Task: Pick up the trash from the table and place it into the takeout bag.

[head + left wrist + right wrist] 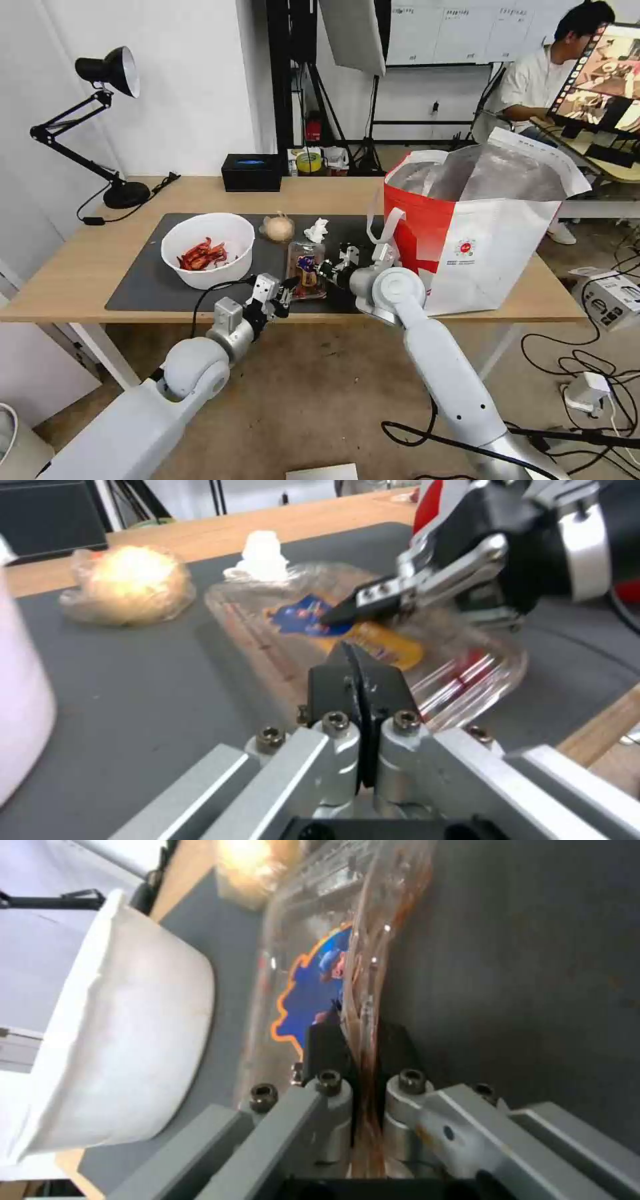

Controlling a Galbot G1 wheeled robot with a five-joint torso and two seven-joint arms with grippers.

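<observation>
Two grippers meet at the clear plastic tray point(307, 268) on the table's point(200, 193) grey mat point(147, 280).
Head view: tray between white round bowl point(208, 248) and red-and-white bag point(467, 233); tissue point(317, 230) and bagged lump point(277, 228) behind it. Left wrist view: left gripper point(360, 680) pressed together, just beside tray's ribbed edge. Right wrist view: right gripper point(363, 1040) pinching the tray's thin rim.

I see the table point(200, 193), long and light wood on white legs. A dark grey mat point(143, 277) covers its middle, reaching almost to the near edge. By the far left corner stands a black desk lamp point(100, 120); a black box with a blue top point(252, 172) sits at the far edge. The red-and-white takeout bag point(477, 233) stands at the right end, partly on the mat.
</observation>
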